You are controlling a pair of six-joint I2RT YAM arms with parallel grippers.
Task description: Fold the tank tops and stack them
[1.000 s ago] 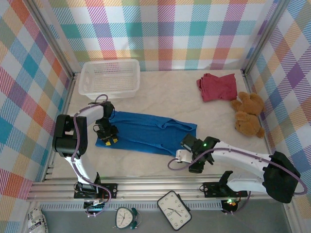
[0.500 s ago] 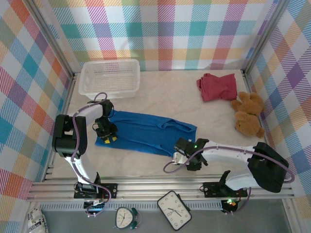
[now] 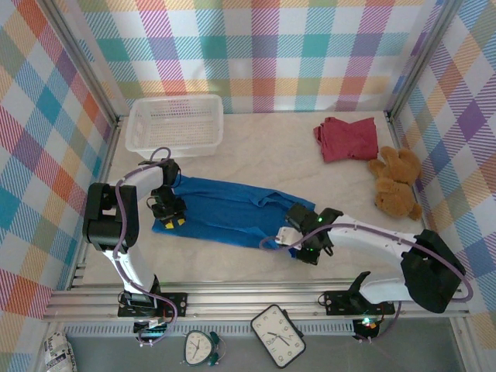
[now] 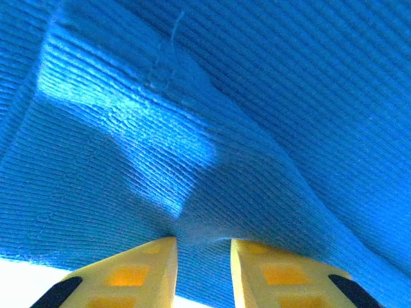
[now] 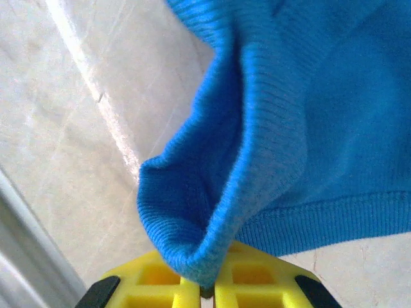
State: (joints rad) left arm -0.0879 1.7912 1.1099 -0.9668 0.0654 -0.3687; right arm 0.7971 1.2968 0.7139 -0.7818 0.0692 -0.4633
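A bright blue tank top of ribbed cloth (image 3: pixel 232 209) lies spread out on the pale marbled table (image 3: pixel 271 147). It is in the middle of the table, a little to the left, with its long side running from left to right.

The left gripper (image 3: pixel 172 220) is on the left end of the blue tank top. In the left wrist view its yellow fingertips (image 4: pixel 144 263) stand apart over the blue cloth (image 4: pixel 257 96), so the left gripper (image 4: pixel 202 247) is not clamped on this tank top.

The right gripper (image 3: pixel 304 245) is at the near right corner of the same tank top. In the right wrist view the hemmed edge of the blue cloth (image 5: pixel 321 128) hangs in a loop over the table (image 5: pixel 64 128). Its lowest fold is squeezed between the two yellow fingers of the right gripper (image 5: pixel 205 289), which are pressed together on it.

A dark red tank top of soft cloth (image 3: pixel 349 138) lies crumpled in the far right corner, well apart from the blue one. I cannot tell if one piece or two are there. Just beside it, nearer and to the right, sits a brown plush teddy bear (image 3: pixel 397 186). A white plastic mesh basket (image 3: pixel 176 124) stands at the far left.
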